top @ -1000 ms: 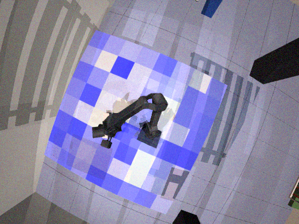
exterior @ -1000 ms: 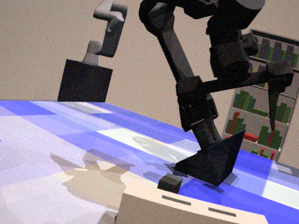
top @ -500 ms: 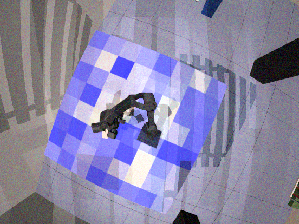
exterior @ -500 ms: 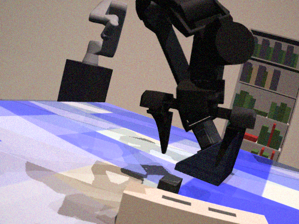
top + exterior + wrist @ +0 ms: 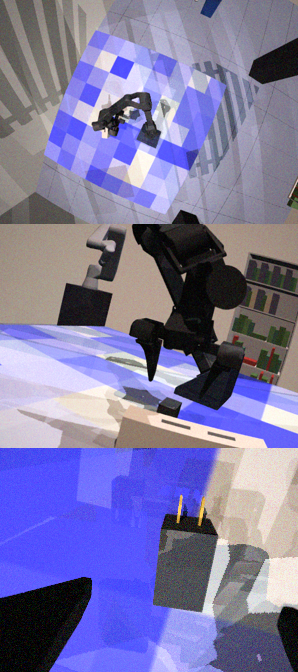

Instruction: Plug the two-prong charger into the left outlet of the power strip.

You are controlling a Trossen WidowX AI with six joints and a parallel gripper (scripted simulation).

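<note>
The charger (image 5: 169, 408) (image 5: 185, 570) is a dark block standing behind the power strip in the exterior view. Its two gold prongs (image 5: 180, 509) point towards the top of the wrist view. My gripper (image 5: 177, 387) (image 5: 183, 600) is open and empty, fingers pointing down above the table; in the wrist view the charger lies in the gap between the fingers, nearer the top, touching neither. The cream power strip (image 5: 105, 134) (image 5: 156, 435) shows two dark slots on its top in the exterior view; the arm hides much of it in the top view. The charger is not clear there.
The arm's dark base (image 5: 155, 142) stands on the blue and white checkered table top (image 5: 94, 173). Beyond the table are a grey arm on a black pedestal (image 5: 83, 305) and a bookshelf (image 5: 255, 332). Striped shadows cross the table and floor.
</note>
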